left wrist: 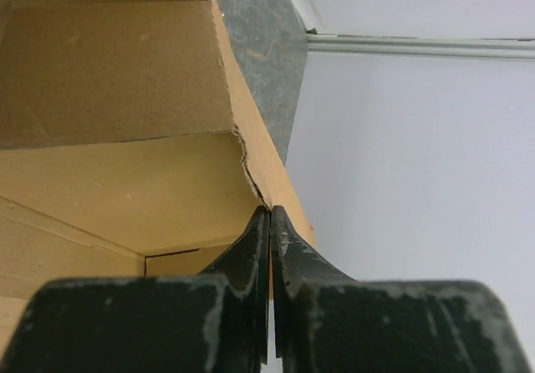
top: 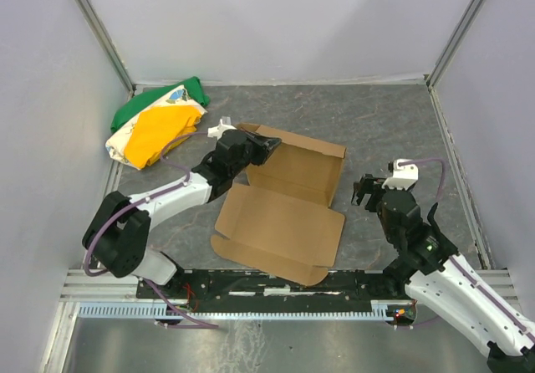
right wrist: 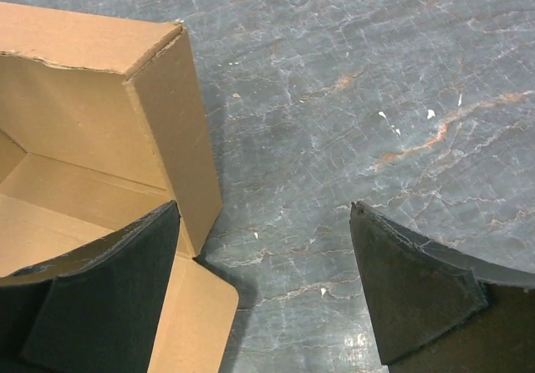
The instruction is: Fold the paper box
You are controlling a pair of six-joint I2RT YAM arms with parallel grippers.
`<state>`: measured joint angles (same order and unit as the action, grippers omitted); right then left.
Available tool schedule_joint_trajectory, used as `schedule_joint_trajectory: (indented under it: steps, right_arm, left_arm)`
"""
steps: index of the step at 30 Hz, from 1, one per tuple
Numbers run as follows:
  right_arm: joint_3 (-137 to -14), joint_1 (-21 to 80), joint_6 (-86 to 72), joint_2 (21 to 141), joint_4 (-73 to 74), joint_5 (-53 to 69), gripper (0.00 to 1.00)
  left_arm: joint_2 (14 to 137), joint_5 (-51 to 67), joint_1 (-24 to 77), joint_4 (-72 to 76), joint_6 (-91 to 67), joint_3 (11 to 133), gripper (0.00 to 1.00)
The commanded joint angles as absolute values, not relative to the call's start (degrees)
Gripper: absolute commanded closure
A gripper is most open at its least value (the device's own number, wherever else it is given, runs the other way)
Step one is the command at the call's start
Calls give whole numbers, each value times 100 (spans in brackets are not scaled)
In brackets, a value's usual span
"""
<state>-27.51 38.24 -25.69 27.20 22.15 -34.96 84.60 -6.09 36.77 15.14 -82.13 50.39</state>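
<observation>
**Left pincer [top: 269, 144] clamped on cardboard, right pincer [top: 366, 191] spread wide**

Left pincer [left wrist: 270, 216]: closed on the top edge of the paper box [top: 288, 201], at the box's far-left corner. Fingers [left wrist: 292, 252] pressed together in the left wrist view, with only the thin brown sheet between them. Raised cardboard walls [left wrist: 109, 97] to the left of that grip; grey table and pale enclosure wall to the right.

Right pincer [right wrist: 263, 207]: parted, holding nothing. Poised just beside the box's right side, over bare table [right wrist: 376, 97]. In the right wrist view, left finger [right wrist: 117, 289] in front of the box's inner floor; contact there impossible to judge. Right finger well clear of the cardboard.

Paper box [right wrist: 84, 114]: mid-table, between the two arms, partly folded. Far half standing up as walls, with one upright corner plain in the right wrist view. Near half lying flat toward the arm bases, with a rounded flap at its near edge.

Green, yellow and white cloth bundle [top: 155, 126]: in the far-left corner of the grey marbled table [top: 393, 130], apart from the box, near the left arm.
</observation>
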Motion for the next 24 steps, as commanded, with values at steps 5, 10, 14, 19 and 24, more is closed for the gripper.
schedule_joint_trajectory:
  steps: [5,10,14,19,24]
  right_arm:
    - [-4154,3806,-1790,3675,1873,-3092,12]
    - [-6125,3797,-1603,5303,2939,-2897,11]
    - [-7442,3766,-1606,6254,3806,-2596,12]
    - [-8548,3695,-1659,7156,4376,-2140,16]
    - [-8612,3642,-1791,7678,4156,-1937,19]
  left_arm:
    - [7940,-1118,3679,4249,-7556,3929,97]
    - [8080,-959,3684,5527,-7660,3333,97]
    - [8051,-753,3683,5398,-7611,3376,86]
    - [7672,-609,3683,4873,-7275,3508,66]
    - [7197,-712,3680,4286,-6956,3502,60]
